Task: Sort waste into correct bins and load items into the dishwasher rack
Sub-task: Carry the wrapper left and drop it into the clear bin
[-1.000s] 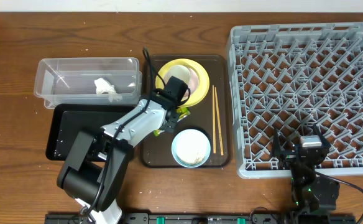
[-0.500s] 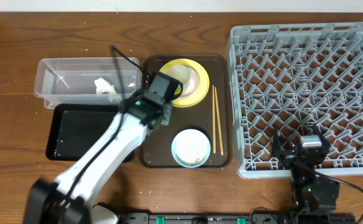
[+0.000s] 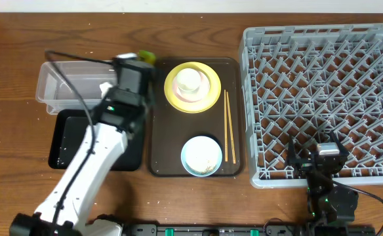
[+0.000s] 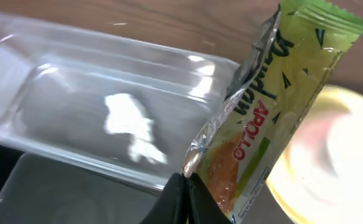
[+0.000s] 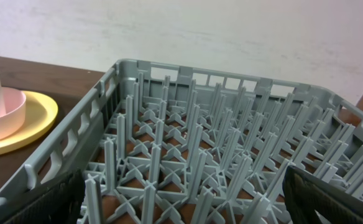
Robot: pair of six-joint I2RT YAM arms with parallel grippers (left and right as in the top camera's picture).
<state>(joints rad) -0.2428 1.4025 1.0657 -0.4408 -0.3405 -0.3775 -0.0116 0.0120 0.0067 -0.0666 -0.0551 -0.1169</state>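
1. My left tool (image 4: 184, 191) was shut tight on the green and yellow wrapper (image 4: 275, 112), pinching it by its bottom edge.
2. The wrapper hung in the air over the end of the clear tub (image 3: 67, 77) that was next to the brown tray (image 3: 162, 160).
3. The white tissue (image 3: 111, 92) lay inside the clear tub.
4. The black tray (image 3: 70, 141) sat on the desk (image 3: 14, 52) just in front of the tub.
5. On the brown tray were the yellow plate (image 3: 208, 99) with the white cup (image 3: 191, 78) on it, the blue bowl (image 3: 201, 155), and the 2 chopsticks (image 3: 229, 124) side by side.
6. My right tool (image 5: 181, 193) was spread apart and held nothing. It sat over the near edge of the grey rack (image 3: 322, 98).
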